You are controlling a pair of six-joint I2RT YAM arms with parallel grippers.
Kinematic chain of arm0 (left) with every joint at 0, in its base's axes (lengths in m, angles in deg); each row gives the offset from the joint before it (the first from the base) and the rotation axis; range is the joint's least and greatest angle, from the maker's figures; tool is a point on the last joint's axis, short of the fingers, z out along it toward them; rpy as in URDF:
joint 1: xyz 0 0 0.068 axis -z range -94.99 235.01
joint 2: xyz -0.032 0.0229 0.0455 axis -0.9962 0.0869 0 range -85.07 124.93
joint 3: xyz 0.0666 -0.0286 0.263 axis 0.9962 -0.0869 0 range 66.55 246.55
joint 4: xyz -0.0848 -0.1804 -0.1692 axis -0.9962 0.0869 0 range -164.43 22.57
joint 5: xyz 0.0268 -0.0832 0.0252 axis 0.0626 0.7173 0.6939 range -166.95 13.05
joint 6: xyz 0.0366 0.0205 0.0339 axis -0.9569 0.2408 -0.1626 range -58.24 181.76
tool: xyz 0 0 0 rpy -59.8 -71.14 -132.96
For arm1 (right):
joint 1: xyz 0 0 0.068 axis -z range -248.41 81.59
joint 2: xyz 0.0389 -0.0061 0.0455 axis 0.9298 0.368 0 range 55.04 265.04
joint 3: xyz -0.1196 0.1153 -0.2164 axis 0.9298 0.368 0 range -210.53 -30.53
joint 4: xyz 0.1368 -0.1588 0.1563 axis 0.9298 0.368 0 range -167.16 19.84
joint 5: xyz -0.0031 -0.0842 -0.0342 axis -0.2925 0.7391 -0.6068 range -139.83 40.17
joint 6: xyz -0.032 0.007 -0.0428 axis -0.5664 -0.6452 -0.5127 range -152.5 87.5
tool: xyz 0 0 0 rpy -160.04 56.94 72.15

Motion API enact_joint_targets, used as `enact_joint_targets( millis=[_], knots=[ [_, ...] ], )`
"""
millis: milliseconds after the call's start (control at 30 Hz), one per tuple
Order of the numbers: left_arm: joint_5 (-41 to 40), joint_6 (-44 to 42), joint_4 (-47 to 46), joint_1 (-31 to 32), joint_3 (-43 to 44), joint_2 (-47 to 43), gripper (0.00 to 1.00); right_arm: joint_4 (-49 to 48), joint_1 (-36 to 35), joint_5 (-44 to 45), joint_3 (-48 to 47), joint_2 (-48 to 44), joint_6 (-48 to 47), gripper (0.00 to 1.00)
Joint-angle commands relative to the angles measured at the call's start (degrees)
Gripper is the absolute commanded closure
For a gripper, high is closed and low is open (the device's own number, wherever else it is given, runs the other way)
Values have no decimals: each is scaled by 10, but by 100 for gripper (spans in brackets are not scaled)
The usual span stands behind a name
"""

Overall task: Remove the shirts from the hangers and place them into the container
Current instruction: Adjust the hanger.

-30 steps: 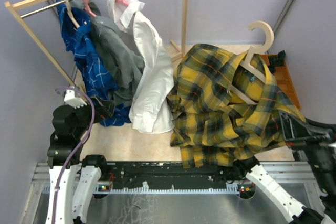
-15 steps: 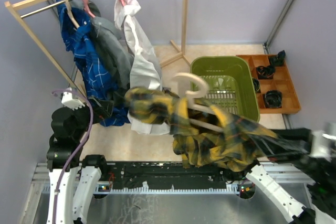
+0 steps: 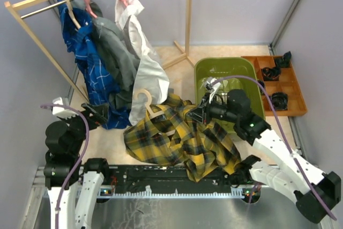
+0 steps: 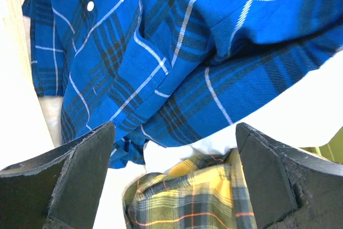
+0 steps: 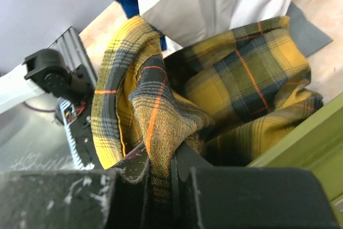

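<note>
- Plaid shirt (image 3: pixel 171 146) lies heaped on the table beside the container (image 3: pixel 199 73), pale hanger (image 3: pixel 143 99) poking from it; soft, light, floppy
- right gripper (image 5: pixel 161 167) pinches a fold of its cloth; left gripper (image 4: pixel 174 132) gapes empty; I judge the collar the better hold

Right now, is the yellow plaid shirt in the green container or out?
Out. The plaid shirt lies bunched on the table beside the container, outside its wall.

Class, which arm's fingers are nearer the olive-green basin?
Right. The right fingers, shut on the plaid shirt, sit at the basin's left rim; the open left fingers are beside the blue shirt.
</note>
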Motion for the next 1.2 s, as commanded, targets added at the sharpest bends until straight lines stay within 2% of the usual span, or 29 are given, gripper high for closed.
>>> enact_joint_targets(
  millis=[0,133,233,300,367,533,633,767,900,1067,1167],
  knots=[
    [36,-9,-30,0,22,-10,1,-185,2,121,-7,40,-3,100],
    [100,-10,-44,0,27,20,1,-260,2,317,-5,79,-17,100],
    [144,-7,-60,0,24,48,1,-207,5,339,-78,156,-43,100],
    [168,-2,-66,0,23,66,1,-162,5,304,-130,204,-46,100],
    [191,-1,-74,0,21,78,1,-164,5,254,-140,214,-31,100],
    [249,-2,-80,0,23,101,1,-292,5,161,12,87,51,100],
    [318,6,-110,0,12,109,1,-307,4,80,75,13,79,100],
    [404,54,-178,0,-9,123,1,-240,4,65,97,-71,34,100],
    [482,108,-279,1,-35,140,8,-173,5,42,97,-115,4,100],
    [462,121,-284,3,-24,158,10,-220,4,-42,102,-114,36,100],
    [445,123,-288,21,-27,177,14,-238,5,-49,103,-104,58,100]
  ],
)
